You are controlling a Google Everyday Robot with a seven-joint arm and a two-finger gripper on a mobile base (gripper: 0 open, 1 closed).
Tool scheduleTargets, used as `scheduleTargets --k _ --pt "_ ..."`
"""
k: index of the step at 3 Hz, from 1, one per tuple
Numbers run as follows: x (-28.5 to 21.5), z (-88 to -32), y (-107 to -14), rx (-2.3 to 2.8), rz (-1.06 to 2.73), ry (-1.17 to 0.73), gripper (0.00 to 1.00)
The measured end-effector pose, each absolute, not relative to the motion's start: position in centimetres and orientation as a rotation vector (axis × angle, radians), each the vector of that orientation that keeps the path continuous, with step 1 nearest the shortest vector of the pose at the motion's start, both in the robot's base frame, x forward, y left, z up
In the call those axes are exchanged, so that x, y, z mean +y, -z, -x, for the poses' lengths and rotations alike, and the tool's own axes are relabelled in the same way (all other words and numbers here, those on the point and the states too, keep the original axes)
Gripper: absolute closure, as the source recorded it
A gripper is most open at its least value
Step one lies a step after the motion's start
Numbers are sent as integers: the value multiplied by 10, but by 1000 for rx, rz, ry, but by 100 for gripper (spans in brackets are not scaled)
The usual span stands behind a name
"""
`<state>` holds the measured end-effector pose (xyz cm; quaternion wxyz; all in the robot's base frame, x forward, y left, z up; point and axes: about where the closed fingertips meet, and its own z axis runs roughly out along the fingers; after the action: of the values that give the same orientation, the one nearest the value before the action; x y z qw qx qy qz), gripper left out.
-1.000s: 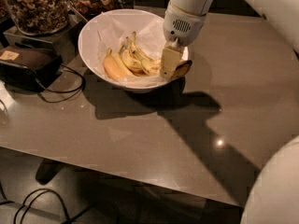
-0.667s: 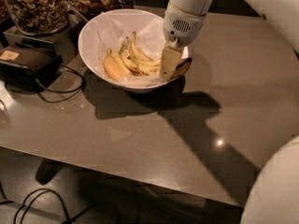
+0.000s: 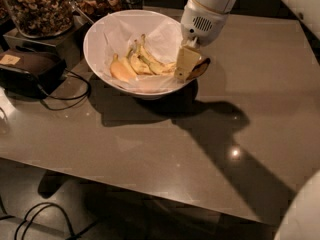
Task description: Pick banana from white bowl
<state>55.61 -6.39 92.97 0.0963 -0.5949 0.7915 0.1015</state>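
The white bowl (image 3: 102, 26) stands at the back left of the brown table, lined with white paper. Several bananas lie in it. The long speckled banana (image 3: 161, 66) stretches from the bowl's middle to its right rim, where its dark tip (image 3: 201, 68) sticks out. My gripper (image 3: 187, 65) hangs from the white arm over the bowl's right rim, its cream fingers (image 3: 184, 61) shut on this banana near the dark tip. An orange-tinted banana (image 3: 120, 70) and shorter yellow bananas (image 3: 137, 61) lie to the left of it.
Two glass jars of nuts (image 3: 40, 9) (image 3: 97, 1) stand behind the bowl at the back left. A black device (image 3: 30, 69) with a cable (image 3: 75, 91) lies left of the bowl. The table's front edge (image 3: 150, 194) runs below.
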Motion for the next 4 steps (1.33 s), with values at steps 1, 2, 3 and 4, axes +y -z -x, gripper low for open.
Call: scheduleTargets --k 1,2,3,4 --pt "-72 -550 -953 2260 1742 -308 100" --pt "-77 -541 -977 2157 1747 -310 100" --pt "-77 -541 -977 2157 1747 -310 100" --pt "-73 -539 -979 2135 1747 -326 100"
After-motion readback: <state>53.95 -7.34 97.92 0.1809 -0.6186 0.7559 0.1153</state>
